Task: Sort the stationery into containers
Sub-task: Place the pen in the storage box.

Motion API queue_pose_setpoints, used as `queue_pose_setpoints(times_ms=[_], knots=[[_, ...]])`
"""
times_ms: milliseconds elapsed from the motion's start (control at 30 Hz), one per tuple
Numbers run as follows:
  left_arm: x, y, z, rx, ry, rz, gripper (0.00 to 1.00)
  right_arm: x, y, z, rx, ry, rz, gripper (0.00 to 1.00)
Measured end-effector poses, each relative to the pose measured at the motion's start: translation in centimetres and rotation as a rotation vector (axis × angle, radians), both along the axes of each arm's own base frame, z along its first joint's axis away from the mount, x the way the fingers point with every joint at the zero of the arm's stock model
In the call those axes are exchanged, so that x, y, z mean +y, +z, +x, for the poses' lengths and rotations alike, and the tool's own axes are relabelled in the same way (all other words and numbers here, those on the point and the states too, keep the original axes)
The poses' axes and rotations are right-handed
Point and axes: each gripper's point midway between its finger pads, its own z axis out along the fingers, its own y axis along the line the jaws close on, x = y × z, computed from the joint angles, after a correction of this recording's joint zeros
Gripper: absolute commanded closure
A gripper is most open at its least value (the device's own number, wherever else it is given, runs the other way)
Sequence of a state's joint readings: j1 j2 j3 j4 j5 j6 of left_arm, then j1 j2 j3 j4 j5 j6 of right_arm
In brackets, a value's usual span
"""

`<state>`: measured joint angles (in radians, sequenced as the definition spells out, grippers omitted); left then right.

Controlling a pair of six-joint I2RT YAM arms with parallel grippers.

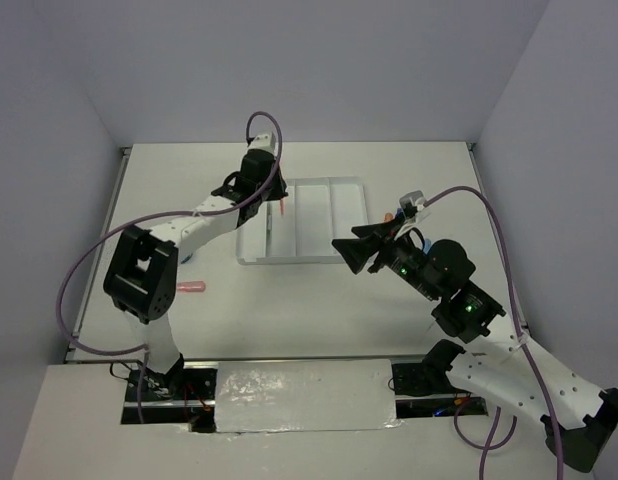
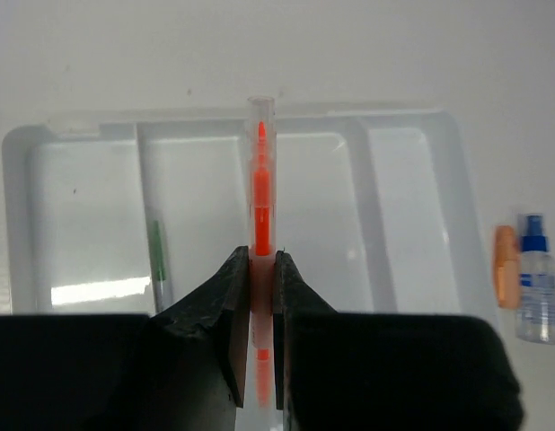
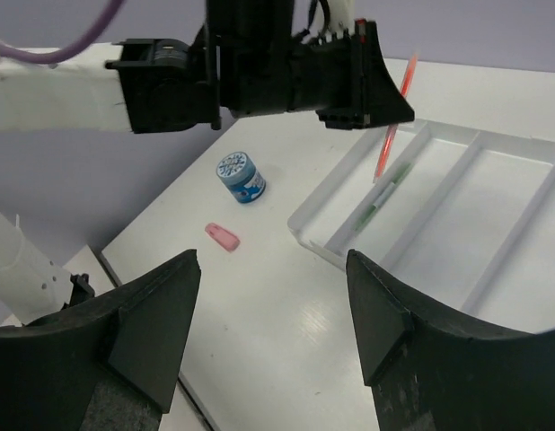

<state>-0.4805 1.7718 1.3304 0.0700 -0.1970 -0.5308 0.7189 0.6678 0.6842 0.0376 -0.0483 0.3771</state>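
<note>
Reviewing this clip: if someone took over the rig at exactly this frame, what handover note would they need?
Left gripper: shut on the orange pen, held over the white tray, not yet released.
Right gripper: open, holding nothing, hovering beside the tray.
Done: the green pen lies in a narrow tray compartment.
Left: drop the orange pen. Then sort the pink capsule and blue-white roll, on the table at one side of the tray, and the orange capsule and blue-capped bottle at the other side.
</note>
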Motion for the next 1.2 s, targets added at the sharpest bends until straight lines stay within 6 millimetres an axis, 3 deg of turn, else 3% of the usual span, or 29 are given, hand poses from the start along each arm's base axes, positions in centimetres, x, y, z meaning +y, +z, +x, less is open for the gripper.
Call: queue_pose_setpoints(times_ms=[133, 233, 567, 667, 700, 767, 833, 1000, 1067, 1200], knots=[[0.9, -5.4, -0.3, 0.145, 0.041, 0.076, 0.93, -0.4, -0.3, 0.0, 0.004, -0.013, -0.01, 0.27], [1.4, -8.0, -1.2, 0.222, 0.044, 0.117, 0.87, -0.4, -0.6, 0.0, 0.012, -0.014, -0.018, 0.27], [1.1, -10.4, -2.4, 0.288, 0.007, 0.124, 0.69, -0.1, -2.5, 0.4, 0.051, -0.013, -0.051, 0.26], [1.3, -11.7, -3.2, 0.32, -0.003, 0.132, 0.54, 0.0, -2.6, 0.4, 0.053, -0.013, -0.054, 0.26], [1.4, -12.1, -3.5, 0.332, -0.005, 0.137, 0.42, 0.0, -2.6, 0.4, 0.052, -0.013, -0.054, 0.26], [1.4, -12.5, -3.8, 0.345, -0.009, 0.142, 0.33, 0.0, -2.6, 0.5, 0.053, -0.012, -0.058, 0.26], [1.4, -12.3, -3.7, 0.34, -0.008, 0.14, 0.25, 0.0, -2.7, 0.5, 0.055, -0.012, -0.06, 0.26], [1.7, -10.6, -4.0, 0.323, 0.0, 0.135, 0.21, 0.1, -3.2, 0.8, 0.063, -0.017, -0.076, 0.26], [1.9, -8.6, -4.3, 0.297, 0.005, 0.125, 0.13, 0.0, -4.0, 1.3, 0.085, -0.038, -0.094, 0.25], [3.6, -1.6, -6.0, 0.193, 0.044, 0.091, 0.08, -1.3, -6.8, 4.4, 0.199, -0.139, -0.166, 0.24]])
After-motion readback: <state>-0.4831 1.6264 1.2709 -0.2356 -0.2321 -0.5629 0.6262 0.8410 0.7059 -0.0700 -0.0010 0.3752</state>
